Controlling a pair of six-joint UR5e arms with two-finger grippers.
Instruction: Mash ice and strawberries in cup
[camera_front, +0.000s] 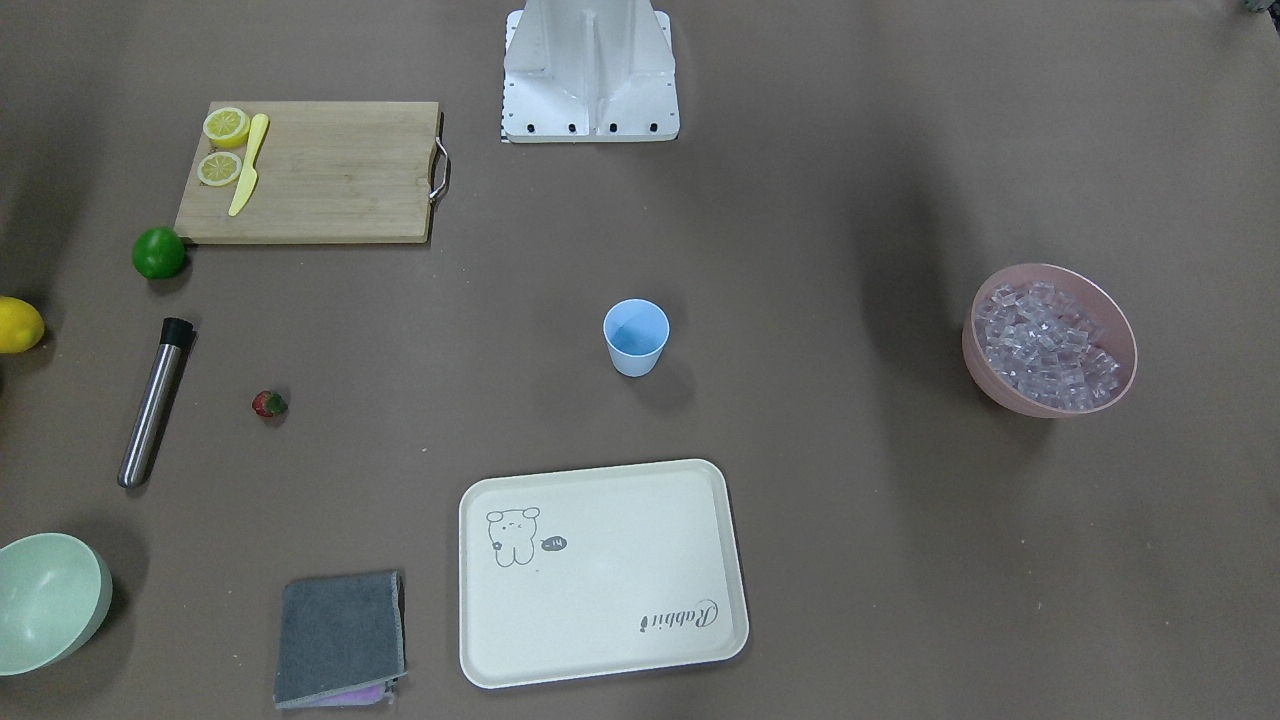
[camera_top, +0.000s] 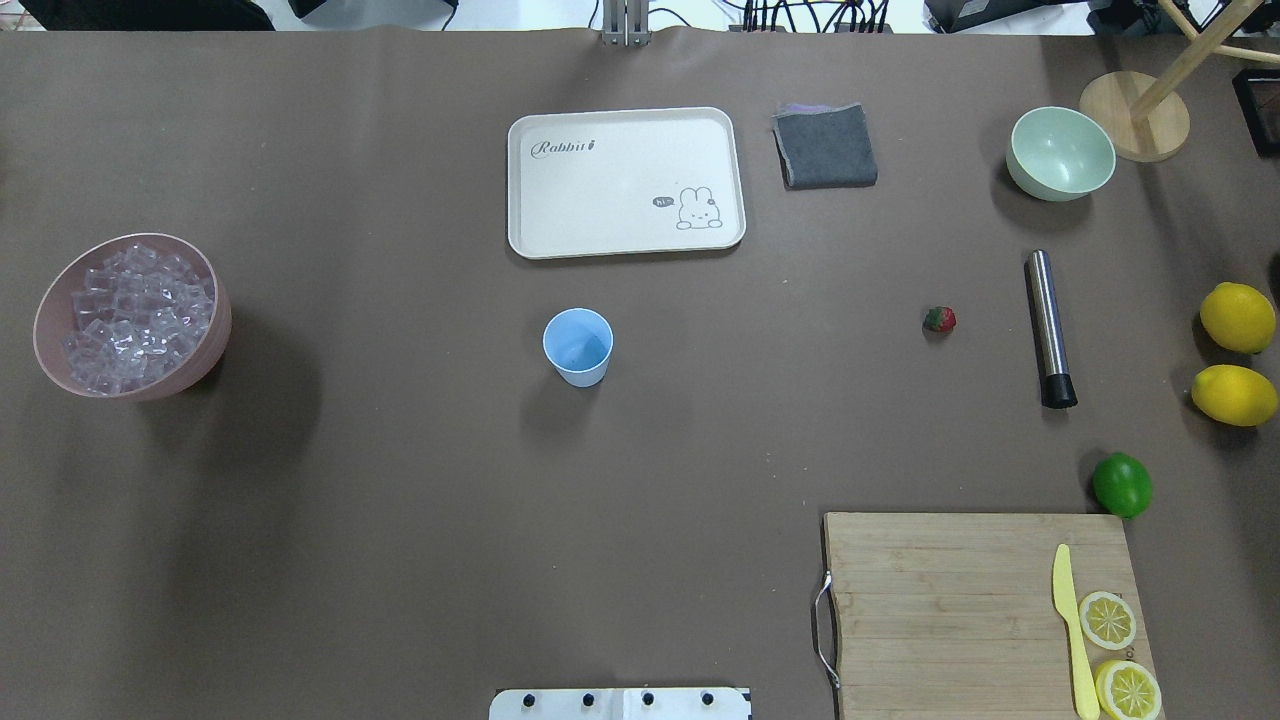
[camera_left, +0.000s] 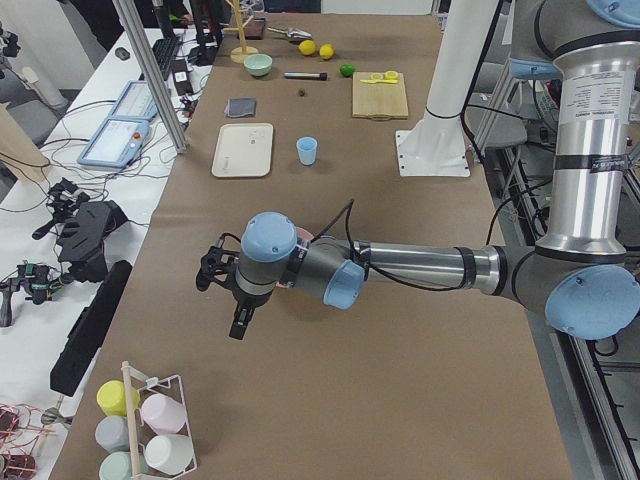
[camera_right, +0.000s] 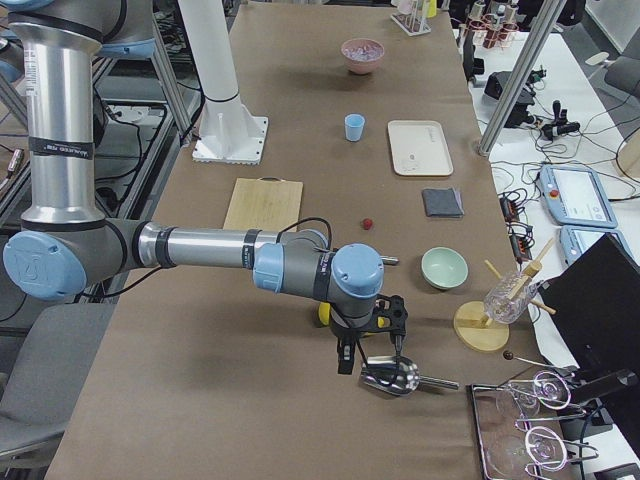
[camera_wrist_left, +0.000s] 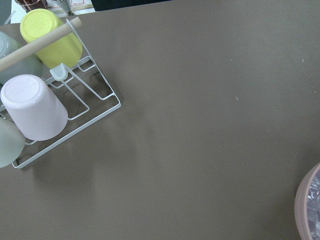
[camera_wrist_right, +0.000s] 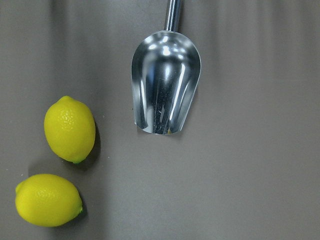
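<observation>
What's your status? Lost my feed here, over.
Left claw, right claw off to the sides, right open, left open or shut unclear. Cup upright, empty; strawberry on table, ice in pink bowl. Nothing around the cup.

The tabletop (camera_top: 400, 520) is long and rectangular, and a matte brown sheet covers it from edge to edge. Lighting is diffuse and comes from above, so shadows on the sheet are broad and soft-edged.

A white side bench (camera_left: 30, 215) runs along the long side across from the robot base, just beside the tabletop. An aluminium post (camera_left: 150, 75) rises at the line where the two meet. The bench carries:
- two blue-framed control tablets (camera_left: 115, 135);
- a black keyboard (camera_left: 160, 55);
- loose black cables (camera_left: 60, 150);
- a black screen (camera_right: 600, 300), tilted.

On the opposite long side, a grey chair (camera_right: 45, 400) stands near the tabletop corner.
</observation>
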